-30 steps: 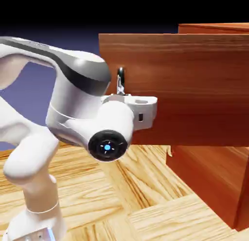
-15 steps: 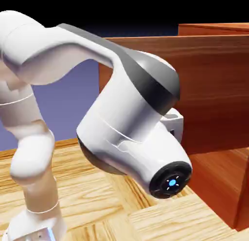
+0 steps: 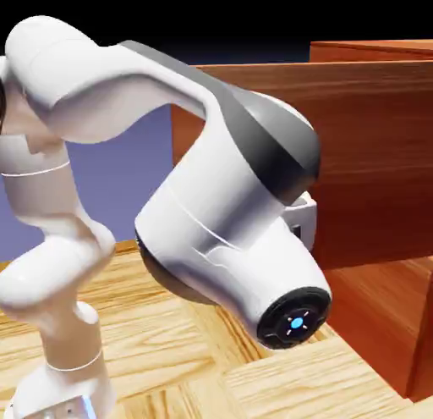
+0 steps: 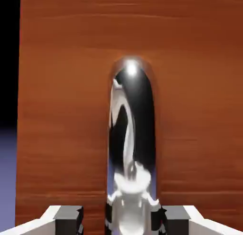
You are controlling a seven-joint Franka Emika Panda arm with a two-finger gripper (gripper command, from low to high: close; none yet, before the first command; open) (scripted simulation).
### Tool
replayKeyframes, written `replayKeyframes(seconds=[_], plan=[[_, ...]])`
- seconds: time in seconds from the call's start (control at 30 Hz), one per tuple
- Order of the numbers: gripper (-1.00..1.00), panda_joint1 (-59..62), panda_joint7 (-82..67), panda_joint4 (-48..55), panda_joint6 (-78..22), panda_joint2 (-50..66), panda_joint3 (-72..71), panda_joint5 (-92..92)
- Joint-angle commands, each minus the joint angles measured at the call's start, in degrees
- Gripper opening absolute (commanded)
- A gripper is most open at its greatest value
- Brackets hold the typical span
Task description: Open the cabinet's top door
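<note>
Cabinet [image 3: 372, 307] at right of exterior view; top door [image 3: 372, 155] swung out toward near left, well ajar. Arm bulk hides hand there. Hand view: silver handle [image 4: 132, 134] dead ahead, long axis running away from gripper [image 4: 130, 220]; fingertips [image 4: 69, 219] flank its near end, clenched or released: cannot tell.

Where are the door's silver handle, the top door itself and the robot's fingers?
silver handle [image 4: 132, 129]: hand view, middle of its curved bar.
top door [image 3: 372, 155]: exterior view, bare wood panel.
fingers [image 4: 69, 219]: hand view, left finger's dark tip.
</note>
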State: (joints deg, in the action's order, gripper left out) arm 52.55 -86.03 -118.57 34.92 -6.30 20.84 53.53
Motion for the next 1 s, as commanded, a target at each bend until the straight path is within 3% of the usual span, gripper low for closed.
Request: replayKeyframes(seconds=[0.0,0.97], plan=[[-1.0,2.31,-0.01,-0.18,0.09,-0.14,-1.94,0.21],[-1.0,60.49,-3.5,3.1,-3.43,1.32,-58.56,-0.27]])
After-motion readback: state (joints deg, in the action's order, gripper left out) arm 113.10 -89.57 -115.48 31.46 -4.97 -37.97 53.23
